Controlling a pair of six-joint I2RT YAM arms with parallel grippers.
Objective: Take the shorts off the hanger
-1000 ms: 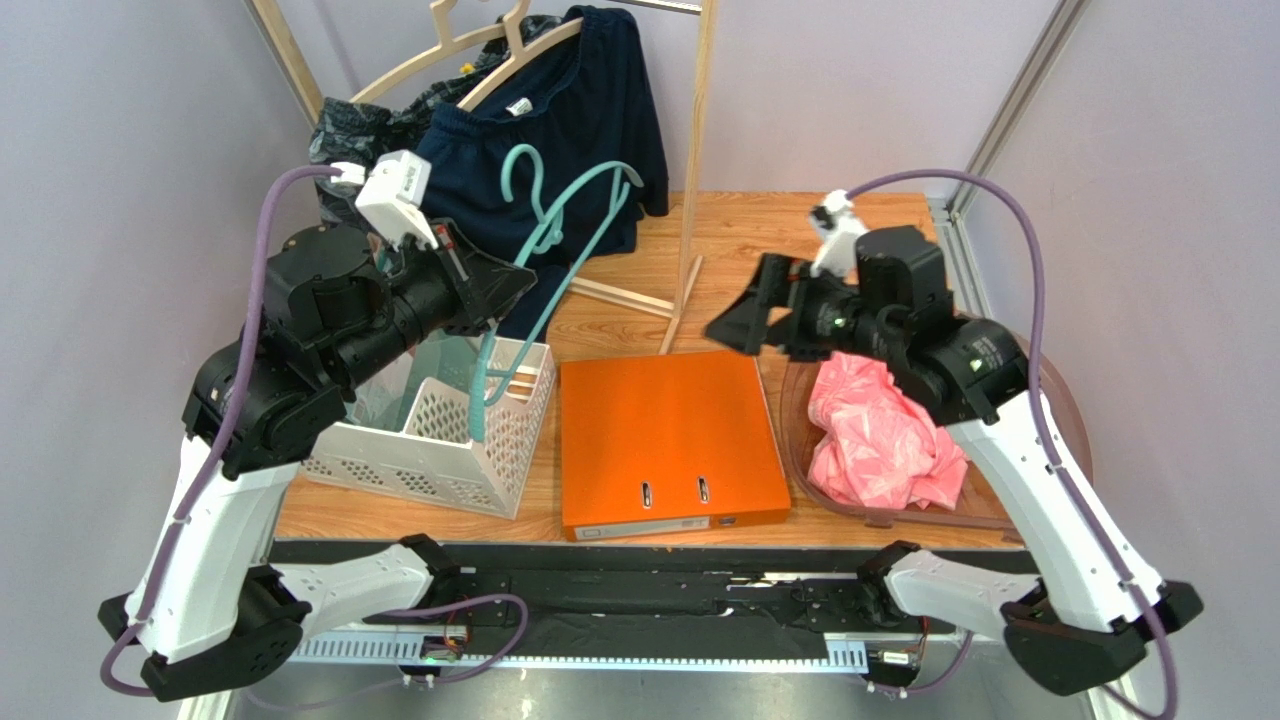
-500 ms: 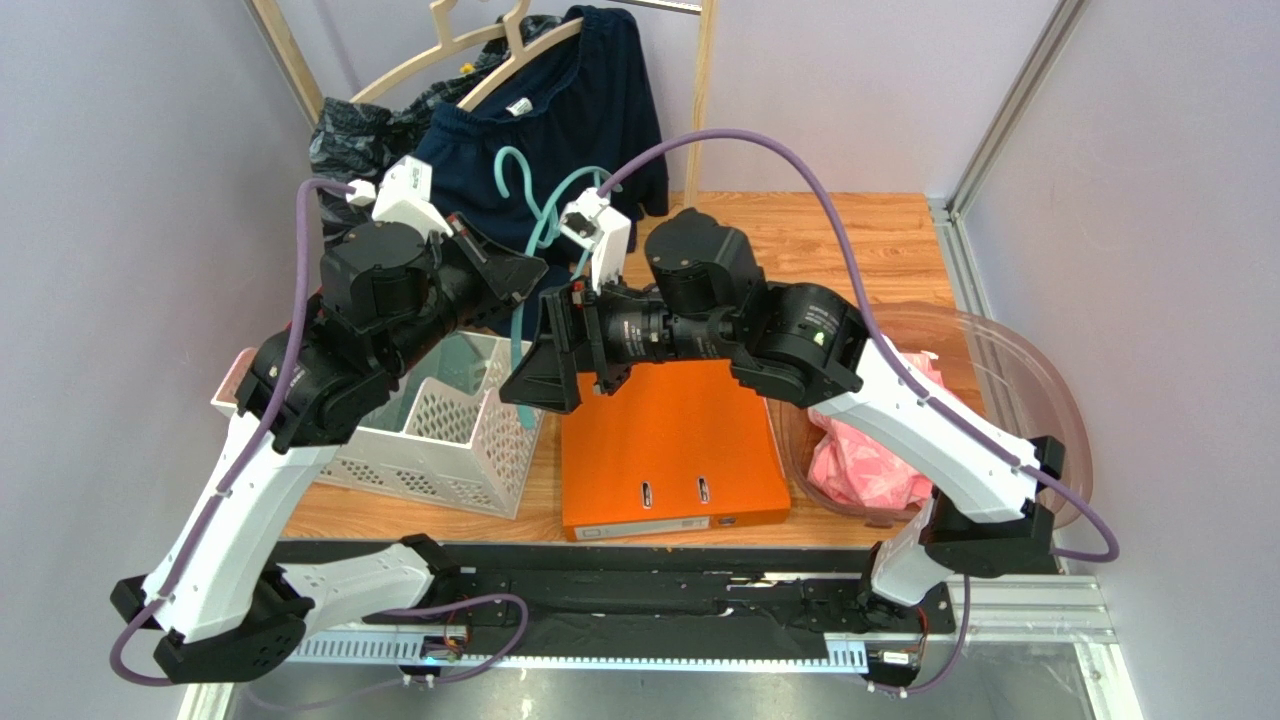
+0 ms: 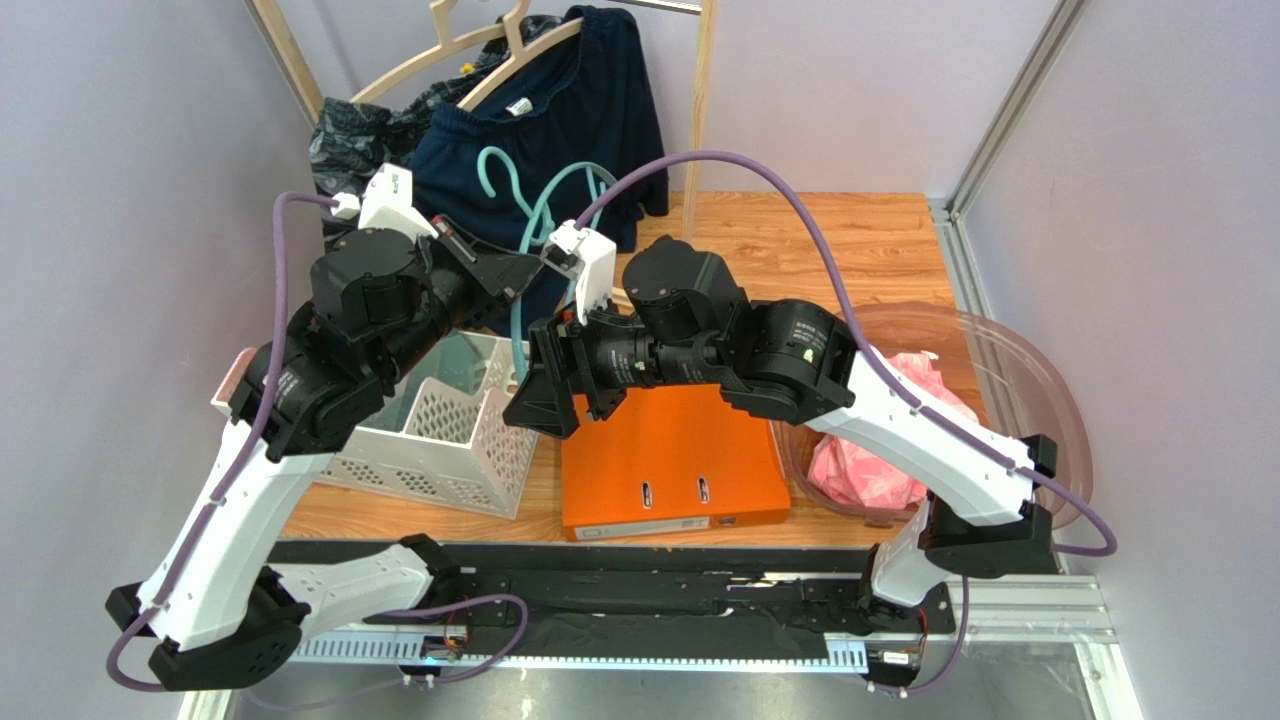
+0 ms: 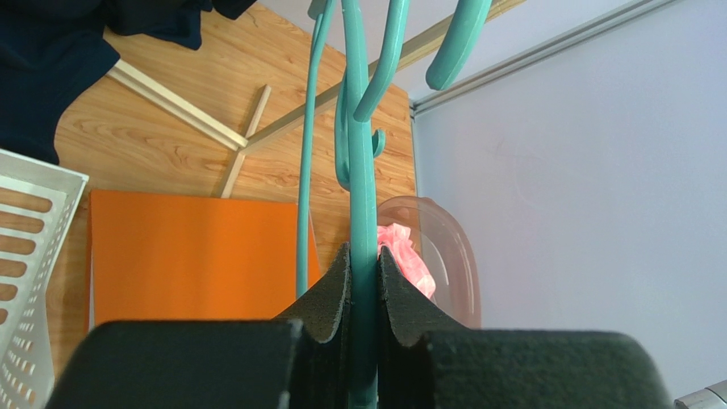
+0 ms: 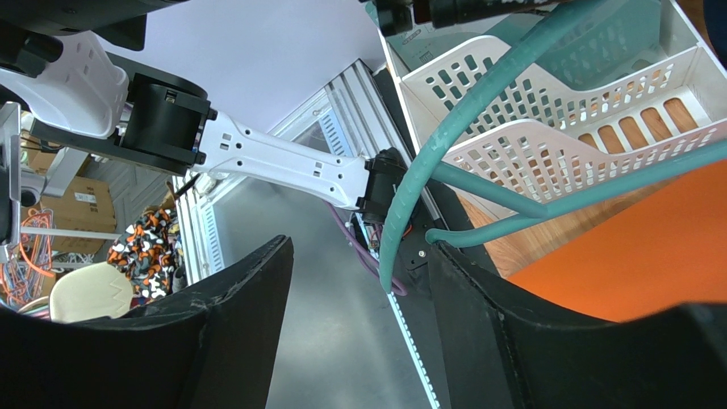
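The pink shorts (image 3: 887, 447) lie crumpled in a clear bowl (image 3: 1026, 393) at the right, off the hanger; they also show in the left wrist view (image 4: 408, 254). The teal hanger (image 3: 559, 188) stands upright and bare over the white basket. My left gripper (image 3: 514, 282) is shut on the hanger's bar (image 4: 363, 187), fingertips (image 4: 339, 277) pressed on both sides. My right gripper (image 3: 541, 398) is open at the hanger's lower end. In the right wrist view the hanger's curved end (image 5: 410, 204) hangs between the spread fingers (image 5: 358, 256), touching neither.
A white perforated basket (image 3: 436, 435) sits at the left and an orange binder (image 3: 669, 450) in the middle. Dark navy shorts (image 3: 594, 105) hang on pale wooden hangers (image 3: 451, 60) at the back. A wooden rack post (image 3: 694, 135) stands behind.
My right arm has swung from over the bowl leftward across the binder to the hanger's lower end, open throughout. The left gripper held the hanger roughly in place. The shorts stay in the bowl.
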